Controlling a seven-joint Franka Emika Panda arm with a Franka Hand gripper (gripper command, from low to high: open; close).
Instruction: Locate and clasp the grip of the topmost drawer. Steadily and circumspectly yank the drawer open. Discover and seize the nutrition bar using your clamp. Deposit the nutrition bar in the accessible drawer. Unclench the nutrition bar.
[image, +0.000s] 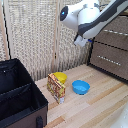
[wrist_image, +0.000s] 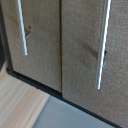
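While the white arm (image: 92, 17) reaches across the upper right of the exterior view toward the dark dresser (image: 112, 47), whether its clamp's jaws are wide or narrow cannot be told. Low in the centre, the nutrition bar (image: 56, 87) stands on the wooden worktop (image: 95, 107), just before a yellow bowl (image: 61, 77), near a blue bowl (image: 80, 87). The wrist view shows drawer fronts with silver handles (wrist_image: 102, 47), all closed

Light wooden plank surface (image: 95, 107); standing on it, an upright nutrition bar (image: 56, 88), a yellow bowl (image: 61, 77) just behind it, a blue bowl (image: 80, 87) nearby; black bin (image: 20, 100) at the exterior view's left.
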